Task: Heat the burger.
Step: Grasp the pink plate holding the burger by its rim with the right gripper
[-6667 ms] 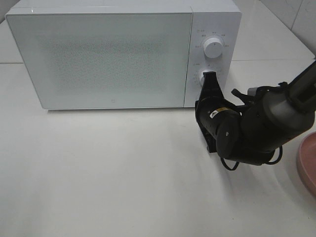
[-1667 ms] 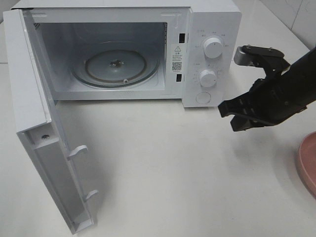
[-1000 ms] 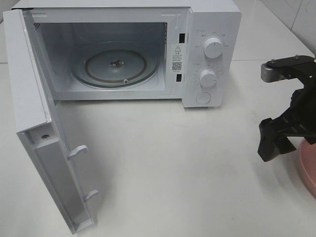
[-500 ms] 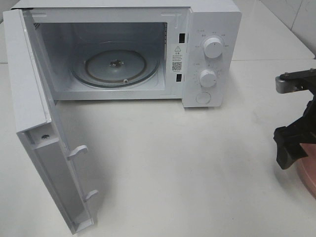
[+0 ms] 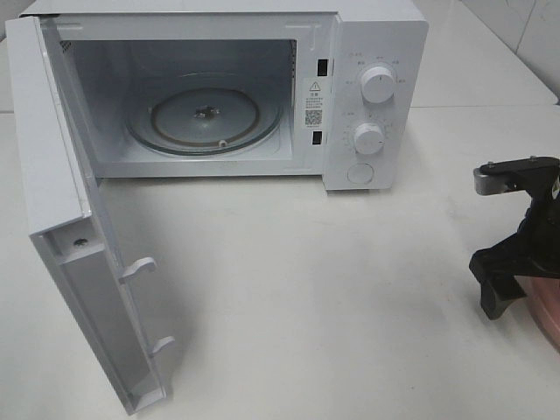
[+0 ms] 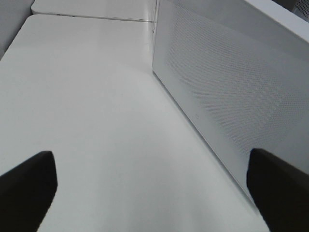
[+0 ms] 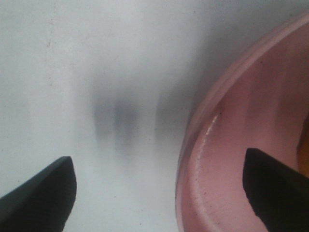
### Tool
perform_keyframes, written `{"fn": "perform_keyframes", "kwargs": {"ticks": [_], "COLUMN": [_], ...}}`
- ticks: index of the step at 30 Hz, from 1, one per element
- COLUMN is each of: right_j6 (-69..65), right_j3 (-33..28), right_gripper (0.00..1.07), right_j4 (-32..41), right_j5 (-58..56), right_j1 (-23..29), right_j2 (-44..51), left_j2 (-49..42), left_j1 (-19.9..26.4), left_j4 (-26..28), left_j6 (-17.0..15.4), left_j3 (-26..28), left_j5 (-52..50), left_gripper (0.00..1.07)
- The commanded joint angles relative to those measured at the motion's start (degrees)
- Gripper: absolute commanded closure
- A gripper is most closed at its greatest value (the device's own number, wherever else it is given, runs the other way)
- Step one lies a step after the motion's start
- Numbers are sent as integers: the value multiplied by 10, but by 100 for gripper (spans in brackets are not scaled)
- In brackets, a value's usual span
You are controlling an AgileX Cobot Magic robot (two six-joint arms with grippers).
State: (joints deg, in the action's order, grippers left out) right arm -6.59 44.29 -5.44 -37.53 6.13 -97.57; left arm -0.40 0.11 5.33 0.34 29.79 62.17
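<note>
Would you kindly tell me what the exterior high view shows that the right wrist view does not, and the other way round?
Only the exterior high view shows the microwave, its door swung open, the glass turntable inside and the two knobs. Only the right wrist view shows the inner slope of the pink plate up close, with the right end effector open, one tip over the table and one over the plate. Both show the plate's edge, the table and the right end effector.

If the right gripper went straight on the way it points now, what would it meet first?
Probably the pink plate: the right gripper points down, jaws open astride its rim, one finger over the plate's inside, the other over bare table. The view is blurred, so height is unclear.
</note>
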Motion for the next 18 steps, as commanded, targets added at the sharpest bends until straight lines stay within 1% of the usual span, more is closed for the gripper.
{"fn": "perform_keyframes", "kwargs": {"ticks": [1,5,14,16,17,18], "right_j6": [-13,-21,-22,-28,-28,-30], "right_j3": [-5,-9,-11,-11,-11,-11], "right_gripper": [19,20,22,26,26,30], "right_j4": [-13,-21,-16,-15,-15,-17], "right_j5": [11,25,46,53,53,50], "right_j1": [-10,-27,-27,-27,-27,-27], "right_j2": [-15,-30,-59,-60,-60,-60], "left_j2": [-9,-9,-9,-9,-9,-9], "left_j1": [-3,-3,-3,-3,-3,-3], "left_j4": [1,1,1,1,1,1], "left_j6": [0,0,0,0,0,0], "left_j3": [-1,-1,-1,-1,-1,-1], "left_j5": [-8,-8,-8,-8,-8,-8], "left_gripper": [7,7,7,7,7,7]}}
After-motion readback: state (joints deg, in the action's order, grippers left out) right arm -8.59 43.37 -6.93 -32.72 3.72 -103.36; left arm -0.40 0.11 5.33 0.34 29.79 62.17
